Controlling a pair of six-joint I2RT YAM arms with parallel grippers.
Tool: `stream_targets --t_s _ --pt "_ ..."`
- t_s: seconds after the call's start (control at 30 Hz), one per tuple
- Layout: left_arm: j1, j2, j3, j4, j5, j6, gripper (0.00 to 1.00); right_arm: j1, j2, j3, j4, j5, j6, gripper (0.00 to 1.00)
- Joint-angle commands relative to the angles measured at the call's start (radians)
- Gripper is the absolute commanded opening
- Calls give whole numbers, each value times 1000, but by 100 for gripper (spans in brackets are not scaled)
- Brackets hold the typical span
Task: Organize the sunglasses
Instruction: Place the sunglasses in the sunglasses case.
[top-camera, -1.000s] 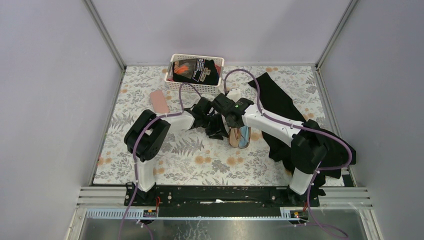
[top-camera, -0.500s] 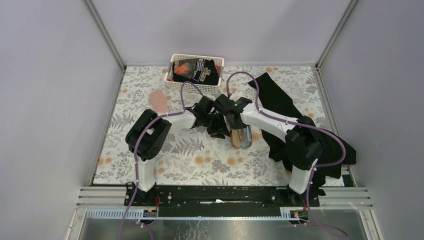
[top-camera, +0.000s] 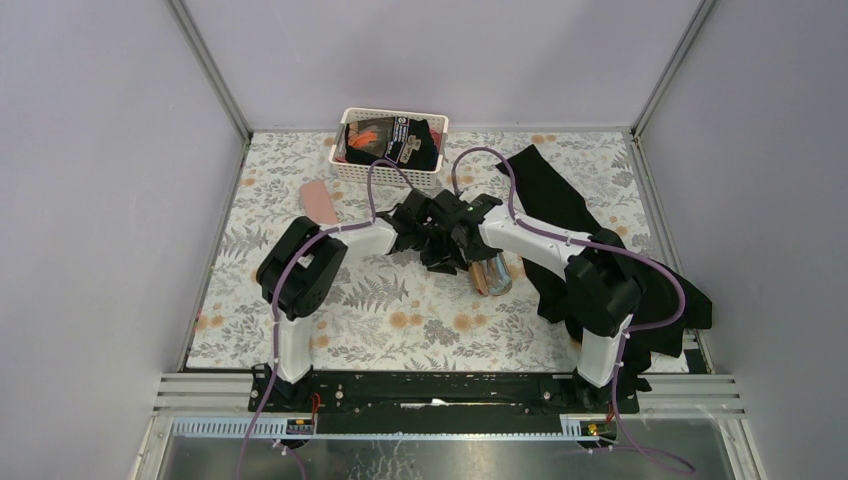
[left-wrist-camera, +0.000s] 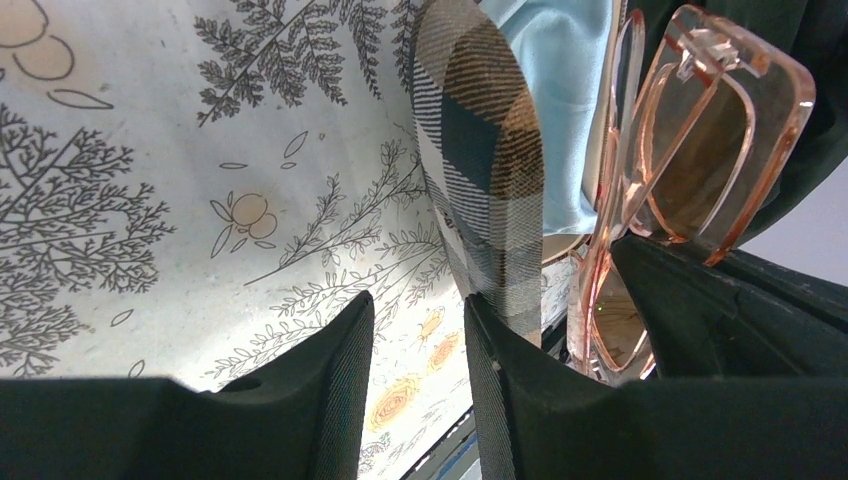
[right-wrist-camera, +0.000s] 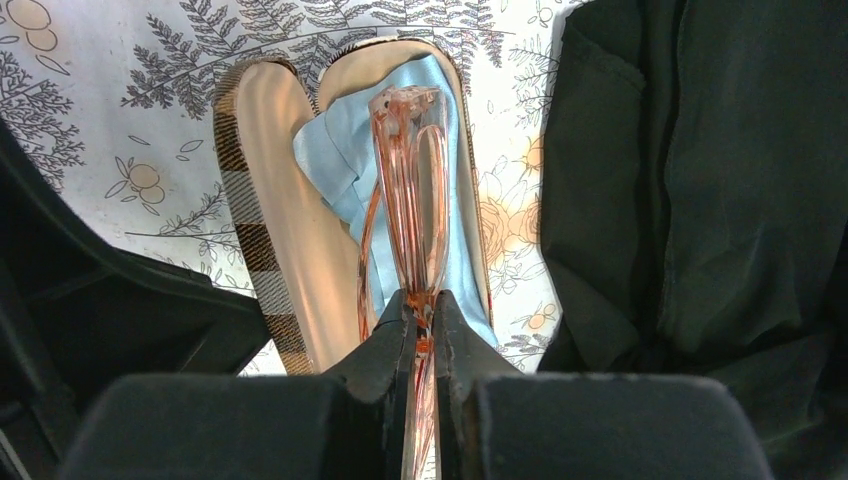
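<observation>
White slatted basket (top-camera: 390, 176) at the far edge of the floral counter (top-camera: 400, 320); I cannot sort its dark contents from my station.

Top view:
- Pink oblong case (top-camera: 318, 203), flat, left of the basket.
- Black cloth (top-camera: 560, 205), heaped along the right side.
- Left arm (top-camera: 365, 238) and right arm (top-camera: 530, 240), meeting mid-counter at an open plaid case (top-camera: 492, 276).
- Both sets of jaws crowd together there. I cannot read their state at this size.

Left wrist view:
- Left jaws apart, with only bare counter in the gap.
- The plaid lid stands on edge and meets the tip of the finger nearer the glasses. I cannot tell whether it touches.
- Light-blue cloth (left-wrist-camera: 550, 100) lies behind the lid.
- Sunglasses (left-wrist-camera: 700, 130): translucent pink frame, pale orange-pink lenses, folded and on edge, with the right jaws gripping them from above.

Right wrist view:
- Right jaws clamped on the frame of the folded sunglasses, which point away from the camera.
- The pair sits over the open plaid case, above the blue cloth on its cream lining. I cannot tell whether it touches the cloth.
- Black cloth fills the right side.
- The dark body of the left jaws shows at lower left.
</observation>
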Motion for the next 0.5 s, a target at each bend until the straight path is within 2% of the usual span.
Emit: stream_targets --t_s 0.0,0.47 --pt "-8 27 38 30 16 -5 43 -7 -12 32 -32 -7 -81 5" --pt "-9 36 68 18 15 -6 43 -37 -1 45 -48 -89 -196 5"
